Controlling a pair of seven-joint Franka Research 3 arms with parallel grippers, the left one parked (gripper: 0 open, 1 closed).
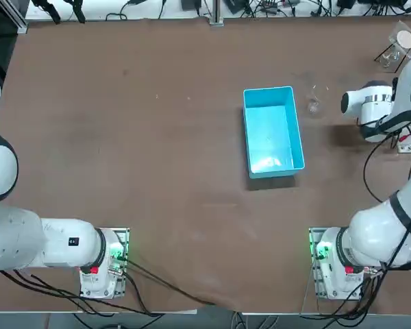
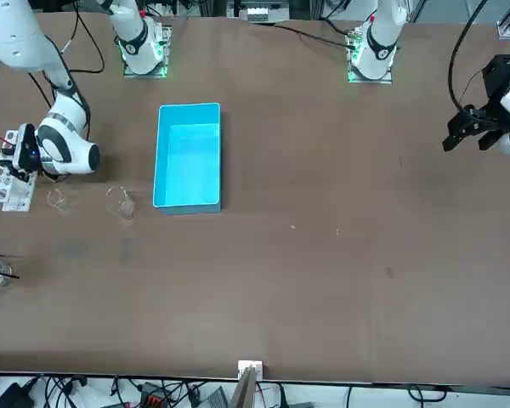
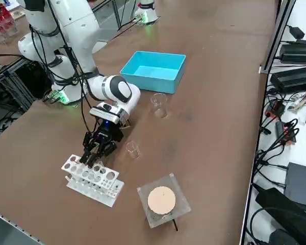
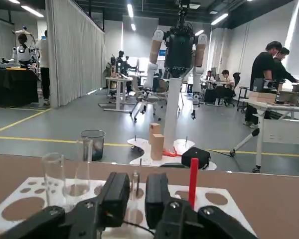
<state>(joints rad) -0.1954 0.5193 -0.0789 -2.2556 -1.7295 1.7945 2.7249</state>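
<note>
**Right wrist view: jaws narrowed over the tube rack**

Low over the white tube rack (image 4: 217, 199), near the worktop's (image 3: 209, 127) right edge, hangs the right gripper (image 4: 137, 185). Its jaws are drawn narrow, likely so they fit between neighbouring tubes. 1 thin clear tube (image 4: 135, 181) stands in the slim gap; whether the jaws touch it I cannot tell. A red tube (image 4: 193, 179) and 2 taller clear tubes (image 4: 54, 177) stand upright in the rack's holes. A small beaker (image 3: 133, 149) sits just beside the rack.

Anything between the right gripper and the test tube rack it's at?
Nothing visible does. The right gripper is directly over the test tube rack. A red tube and clear tubes stand in the rack on either side of it; a small beaker sits apart on the table.
</note>
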